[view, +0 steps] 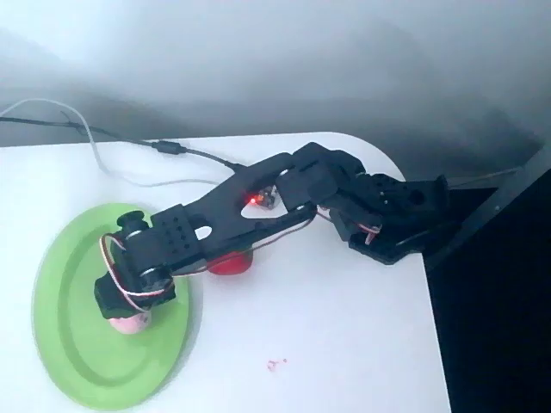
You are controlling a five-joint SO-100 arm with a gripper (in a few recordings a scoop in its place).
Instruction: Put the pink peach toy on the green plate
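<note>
The green plate (73,344) lies at the table's left front, a large light-green oval. My black arm reaches across from the right and ends over the plate's middle. The gripper (127,308) points down there, and its own body hides the fingers. A small part of the pink peach toy (132,324) peeks out right beneath the gripper's tip, over the inside of the plate. I cannot tell whether the fingers still hold the peach or whether it rests on the plate.
A red strawberry toy (231,263) lies on the white table just right of the plate, half under the arm. Cables (95,146) run along the back left. The table's right edge (430,301) drops into dark space. A tiny red mark (275,364) sits near the front.
</note>
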